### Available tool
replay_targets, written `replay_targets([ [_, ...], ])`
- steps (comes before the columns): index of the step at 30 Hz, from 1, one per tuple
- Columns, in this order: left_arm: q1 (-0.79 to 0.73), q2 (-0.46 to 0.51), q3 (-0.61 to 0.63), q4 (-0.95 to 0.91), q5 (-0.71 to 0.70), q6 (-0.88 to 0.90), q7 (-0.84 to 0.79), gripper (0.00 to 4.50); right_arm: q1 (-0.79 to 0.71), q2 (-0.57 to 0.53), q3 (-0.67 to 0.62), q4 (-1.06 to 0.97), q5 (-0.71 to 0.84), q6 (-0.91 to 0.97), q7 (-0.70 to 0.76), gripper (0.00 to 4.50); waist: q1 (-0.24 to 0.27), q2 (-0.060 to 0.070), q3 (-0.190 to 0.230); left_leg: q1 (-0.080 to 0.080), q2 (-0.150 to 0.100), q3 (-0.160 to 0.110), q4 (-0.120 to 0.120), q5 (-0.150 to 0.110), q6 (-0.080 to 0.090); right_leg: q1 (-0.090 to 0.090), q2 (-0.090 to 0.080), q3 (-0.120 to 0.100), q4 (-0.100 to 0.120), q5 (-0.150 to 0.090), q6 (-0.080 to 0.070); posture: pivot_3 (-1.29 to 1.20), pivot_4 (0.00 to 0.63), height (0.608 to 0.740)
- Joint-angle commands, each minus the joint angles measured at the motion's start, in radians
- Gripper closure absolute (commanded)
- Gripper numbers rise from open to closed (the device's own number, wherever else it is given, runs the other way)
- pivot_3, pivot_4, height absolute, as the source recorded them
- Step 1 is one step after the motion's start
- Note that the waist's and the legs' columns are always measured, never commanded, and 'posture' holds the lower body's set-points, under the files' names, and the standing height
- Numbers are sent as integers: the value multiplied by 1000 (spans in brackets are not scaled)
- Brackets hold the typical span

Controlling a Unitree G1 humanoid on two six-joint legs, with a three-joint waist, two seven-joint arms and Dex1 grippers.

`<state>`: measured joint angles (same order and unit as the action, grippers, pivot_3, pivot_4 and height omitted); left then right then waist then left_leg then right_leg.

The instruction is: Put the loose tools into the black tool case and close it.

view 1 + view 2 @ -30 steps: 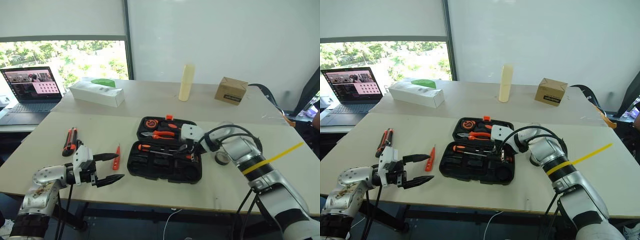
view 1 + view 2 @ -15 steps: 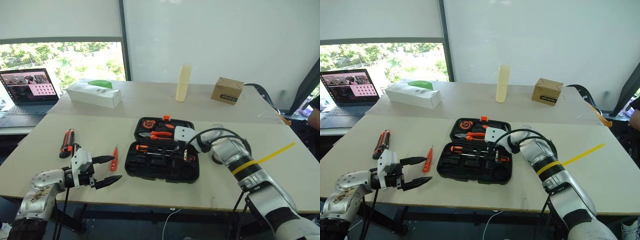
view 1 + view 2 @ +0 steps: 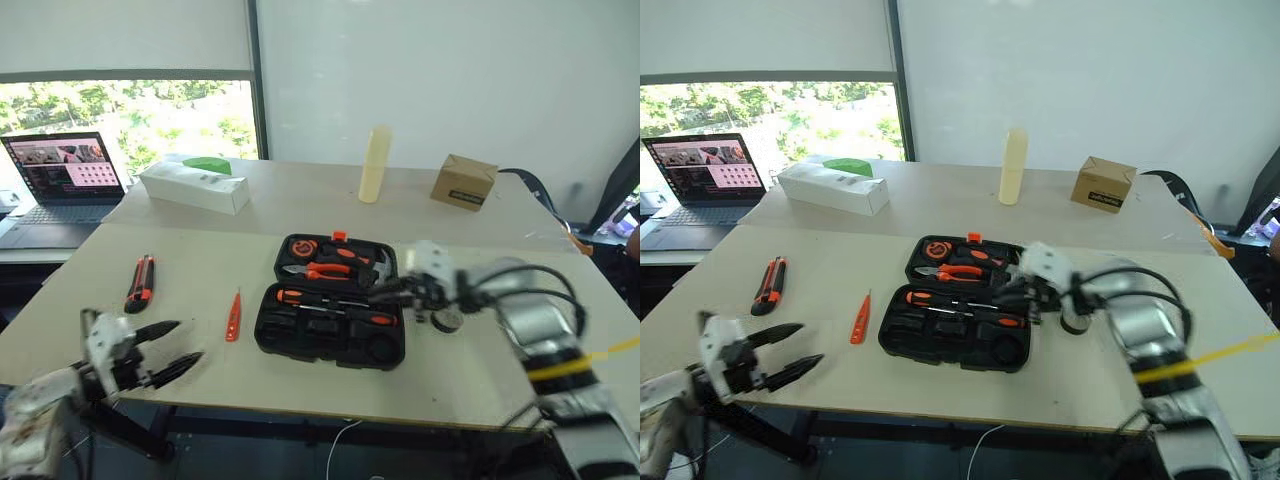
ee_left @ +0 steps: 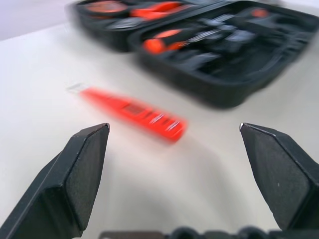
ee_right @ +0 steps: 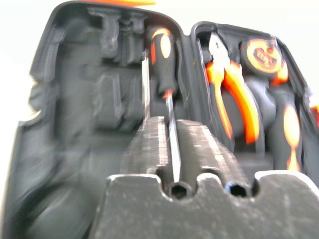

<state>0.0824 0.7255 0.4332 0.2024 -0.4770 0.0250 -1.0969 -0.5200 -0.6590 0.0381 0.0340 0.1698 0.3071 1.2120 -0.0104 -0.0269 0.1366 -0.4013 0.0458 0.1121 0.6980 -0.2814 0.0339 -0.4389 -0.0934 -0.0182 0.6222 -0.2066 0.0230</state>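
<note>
The case (image 3: 332,312) lies open mid-table with a screwdriver (image 3: 335,296) already slotted, but the knife (image 3: 140,282), small orange screwdriver (image 3: 233,318) and tape roll (image 3: 447,320) remain loose; left gripper (image 3: 160,348) gapes wide and empty, right gripper (image 3: 385,292) I cannot tell.

We see the black tool case (image 3: 330,330) as matt moulded plastic, and between the left gripper's (image 4: 177,149) matt black, faintly grainy fingers (image 4: 82,169) lies a small orange screwdriver (image 4: 132,112) of smooth, slightly glossy plastic on a smooth, matt pale table (image 3: 200,260). Just past the right gripper's dark, ridged fingers (image 5: 157,147) a long screwdriver (image 5: 167,99) shows a bright metal shaft and a glossy orange-and-black handle, with pliers (image 5: 232,99) in shiny orange grips beside it. Behind stands a box (image 3: 463,182) of matt brown cardboard.
</note>
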Motion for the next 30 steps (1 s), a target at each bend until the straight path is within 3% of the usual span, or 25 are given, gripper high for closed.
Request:
replay_targets([
  [1,95,-20,132,-19,-15,-6,107,0,180,45,-145,-161,117,-178,-47,1986,-3,0,0,1,0,0,0,0,0,0,0,1,0,0,0,0,150,740],
  [7,175,-70,256,-50,-31,74,305,0,452,130,-304,-231,271,-437,-33,15,-3,-1,2,10,1,2,-3,0,-1,6,1,4,-6,0,0,0,150,740],
  [9,169,-80,254,-86,-42,121,344,0,497,132,-329,-224,301,-430,-50,15,3,-2,2,17,3,1,-3,0,-2,15,1,2,-8,0,0,0,150,740],
  [13,138,-65,192,-216,-113,260,334,0,518,118,-319,-237,327,-433,-47,15,7,-2,1,19,3,2,-3,0,-4,16,0,3,-8,-1,-4,0,150,740],
  [18,-64,-5,87,-294,-104,496,483,0,457,106,-296,-284,356,-401,-76,15,9,-2,2,19,3,1,-3,1,-4,15,3,4,-5,1,-3,0,150,740],
  [22,-229,24,-46,-390,-158,794,584,0,428,89,-279,-281,352,-399,-81,15,8,-2,2,19,1,1,-4,1,-5,14,3,4,-4,1,-4,0,150,740],
  [27,-436,-15,-218,-452,-130,1183,778,0,406,69,-255,-289,351,-395,-78,15,10,-3,2,18,-1,0,-4,0,-5,14,3,4,-4,0,-3,0,150,740],
  [30,-478,-49,-276,-456,-93,1265,838,0,389,62,-243,-297,349,-395,-83,15,4,-3,2,18,-1,0,-4,0,-5,14,3,6,-4,0,-2,0,150,740],
])
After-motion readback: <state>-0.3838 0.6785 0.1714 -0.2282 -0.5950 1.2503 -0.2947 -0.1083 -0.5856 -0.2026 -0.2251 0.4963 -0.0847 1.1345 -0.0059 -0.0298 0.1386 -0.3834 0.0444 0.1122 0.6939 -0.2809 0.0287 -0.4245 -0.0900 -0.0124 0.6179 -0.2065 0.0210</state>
